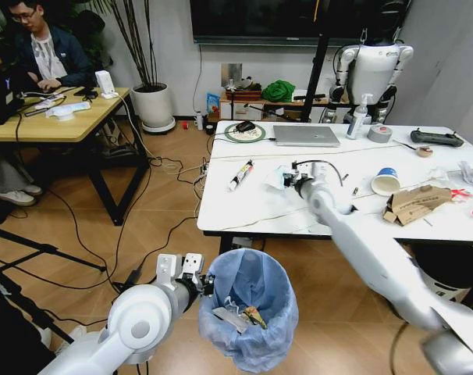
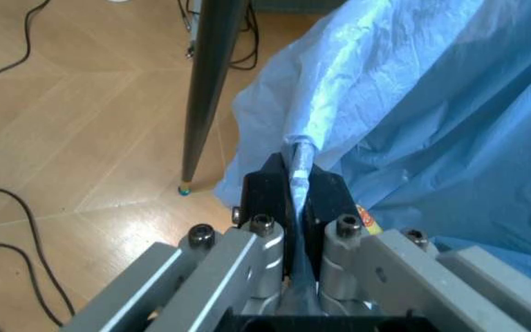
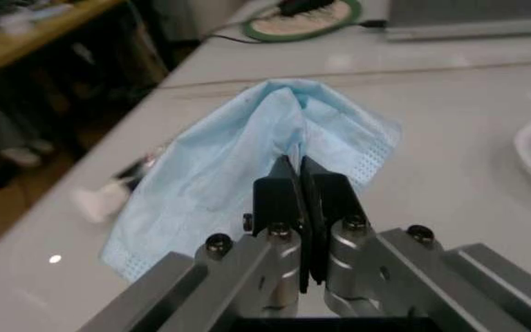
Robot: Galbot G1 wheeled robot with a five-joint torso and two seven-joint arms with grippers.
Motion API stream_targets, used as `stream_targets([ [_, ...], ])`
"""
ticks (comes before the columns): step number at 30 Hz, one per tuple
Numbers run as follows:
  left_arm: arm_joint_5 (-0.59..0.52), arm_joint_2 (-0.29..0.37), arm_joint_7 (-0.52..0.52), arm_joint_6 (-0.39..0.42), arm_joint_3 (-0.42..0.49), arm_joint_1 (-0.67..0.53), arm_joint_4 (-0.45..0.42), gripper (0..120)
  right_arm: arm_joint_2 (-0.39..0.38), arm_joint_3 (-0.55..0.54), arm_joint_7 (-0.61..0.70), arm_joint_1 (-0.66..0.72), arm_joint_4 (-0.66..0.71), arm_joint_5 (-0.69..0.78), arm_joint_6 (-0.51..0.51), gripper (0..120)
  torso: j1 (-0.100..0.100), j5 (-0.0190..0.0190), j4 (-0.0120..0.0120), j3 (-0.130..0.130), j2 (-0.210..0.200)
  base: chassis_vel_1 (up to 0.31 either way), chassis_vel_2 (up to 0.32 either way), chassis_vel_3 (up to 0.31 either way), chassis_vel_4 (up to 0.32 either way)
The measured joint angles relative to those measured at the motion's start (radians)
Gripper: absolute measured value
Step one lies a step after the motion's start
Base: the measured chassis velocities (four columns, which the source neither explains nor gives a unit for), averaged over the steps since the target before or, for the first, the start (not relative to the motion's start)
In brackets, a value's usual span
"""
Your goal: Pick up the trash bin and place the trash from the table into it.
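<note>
The trash bin [image 1: 252, 312], lined with a crinkled light-blue bag [image 2: 431, 104], hangs off the floor in front of the table [image 1: 244, 211]. My left gripper [image 1: 206, 285] [image 2: 298, 181] is shut on its bagged rim. Some trash [image 1: 241, 316] lies inside. On the table, my right gripper [image 1: 288, 180] [image 3: 300, 173] is shut on a light-blue face mask [image 1: 273, 179] [image 3: 219, 166] that is lifted just off the top. Further right lie a white paper cup [image 1: 385, 182], torn brown cardboard [image 1: 414, 203], red wrappers [image 1: 460, 193] and crumpled white paper [image 1: 471, 173].
A white tube [image 1: 240, 175] lies left of the mask. At the table's back stand a grey laptop [image 1: 306, 135], a spray bottle [image 1: 355, 117], a tape roll [image 1: 379, 133] and a black controller [image 1: 435, 138]. A table leg [image 2: 208, 90] stands close to the bin. Cables cross the wooden floor.
</note>
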Motion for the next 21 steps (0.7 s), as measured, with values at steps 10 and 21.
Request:
stream_targets([
  [10, -0.001, -0.006, -0.008, 0.0, 0.0, -0.01, 0.014, 0, -0.132, -0.051, -0.102, -0.175, 0.465, 0.122, -0.013, 0, 0.0, -0.0001, 0.0008, 0.0, 0.0, 0.0, 0.0, 0.0, 0.0],
  [21, -0.023, -0.009, -0.02, 0.0, -0.003, -0.021, 0.015, 0, -0.271, -0.043, -0.38, -0.377, 0.542, -0.079, 0.0, 0, 0.0, 0.0, 0.0004, 0.0, 0.0, 0.0, 0.0, 0.0, 0.0],
])
